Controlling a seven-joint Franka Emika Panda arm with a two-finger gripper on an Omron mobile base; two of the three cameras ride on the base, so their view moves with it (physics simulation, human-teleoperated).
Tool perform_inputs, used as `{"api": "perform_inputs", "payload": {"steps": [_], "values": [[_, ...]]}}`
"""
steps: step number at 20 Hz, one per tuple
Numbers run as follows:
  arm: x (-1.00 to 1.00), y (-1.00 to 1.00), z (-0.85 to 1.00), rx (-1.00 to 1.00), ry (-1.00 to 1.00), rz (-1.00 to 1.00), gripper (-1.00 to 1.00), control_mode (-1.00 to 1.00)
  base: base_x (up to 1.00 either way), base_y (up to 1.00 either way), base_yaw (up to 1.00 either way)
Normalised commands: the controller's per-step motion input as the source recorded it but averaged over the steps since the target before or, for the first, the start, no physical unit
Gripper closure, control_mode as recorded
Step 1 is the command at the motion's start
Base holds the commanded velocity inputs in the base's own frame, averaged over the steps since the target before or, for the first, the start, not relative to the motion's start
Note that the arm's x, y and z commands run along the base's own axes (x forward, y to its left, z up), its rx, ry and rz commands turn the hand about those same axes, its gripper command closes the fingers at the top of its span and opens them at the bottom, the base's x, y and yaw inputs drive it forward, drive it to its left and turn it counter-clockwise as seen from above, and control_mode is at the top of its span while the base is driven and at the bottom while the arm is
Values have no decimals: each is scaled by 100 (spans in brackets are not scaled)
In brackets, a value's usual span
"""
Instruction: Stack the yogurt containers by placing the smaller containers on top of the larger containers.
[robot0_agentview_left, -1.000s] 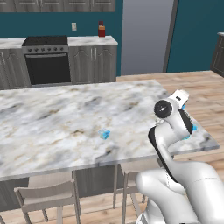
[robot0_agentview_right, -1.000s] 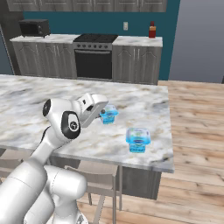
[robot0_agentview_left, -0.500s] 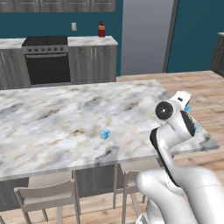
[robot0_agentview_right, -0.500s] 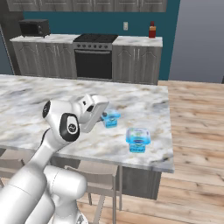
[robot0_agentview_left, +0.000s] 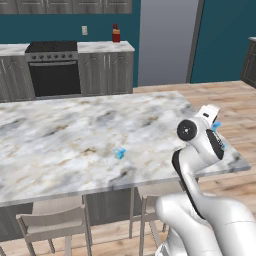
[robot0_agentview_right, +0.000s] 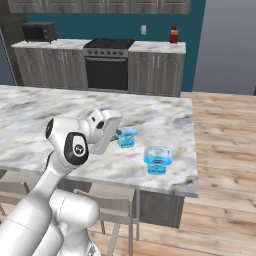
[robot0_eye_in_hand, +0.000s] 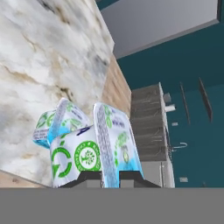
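One gripper (robot0_agentview_right: 120, 134) was clenched on one small blue cup (robot0_agentview_right: 128, 138), holding it just above the marble island counter (robot0_agentview_right: 45, 107) near its right end. In the hand view the two fingertips (robot0_eye_in_hand: 89, 177) pinched that cup (robot0_eye_in_hand: 114, 140) by its pale lid rim, with the cup tipped on edge.

One larger tub (robot0_agentview_right: 157, 159) with a green patch stood on the counter at about 4 o'clock of the held cup, close by but apart from it. In the hand view it (robot0_eye_in_hand: 54, 124) sat at 9 o'clock of the cup. In the left base view the gripper (robot0_agentview_left: 215, 122) and cup (robot0_agentview_left: 216, 126) peeked past the arm, and a sliver of the tub (robot0_agentview_left: 223, 146) showed at 5 o'clock.

A third, tiny blue container (robot0_agentview_left: 119, 152) lay alone mid-counter, well apart at 9 o'clock of the arm.

Beyond stood one stove (robot0_agentview_right: 107, 62), one red bottle (robot0_agentview_right: 173, 34) and one microwave (robot0_agentview_right: 39, 31); two stools (robot0_agentview_left: 50, 225) stood under the counter.
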Motion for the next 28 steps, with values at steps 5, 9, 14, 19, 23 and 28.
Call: {"api": "perform_inputs", "payload": {"steps": [5, 9, 14, 19, 23, 28], "values": [[-2, -9, 0, -5, 0, 0, 100, -100, 0, 0, 0], [-2, -13, 0, -5, 0, 0, 100, -100, 0, 0, 0], [-5, -17, 0, -4, 2, 0, 100, -100, 0, 0, 0], [-6, -18, 0, -4, 4, 0, 100, -100, 0, 0, 0], [-4, -14, -7, -2, 1, 0, 100, -100, 0, 0, 0], [-3, -7, -20, 0, 0, 0, 100, -100, 0, 0, 0]]}}
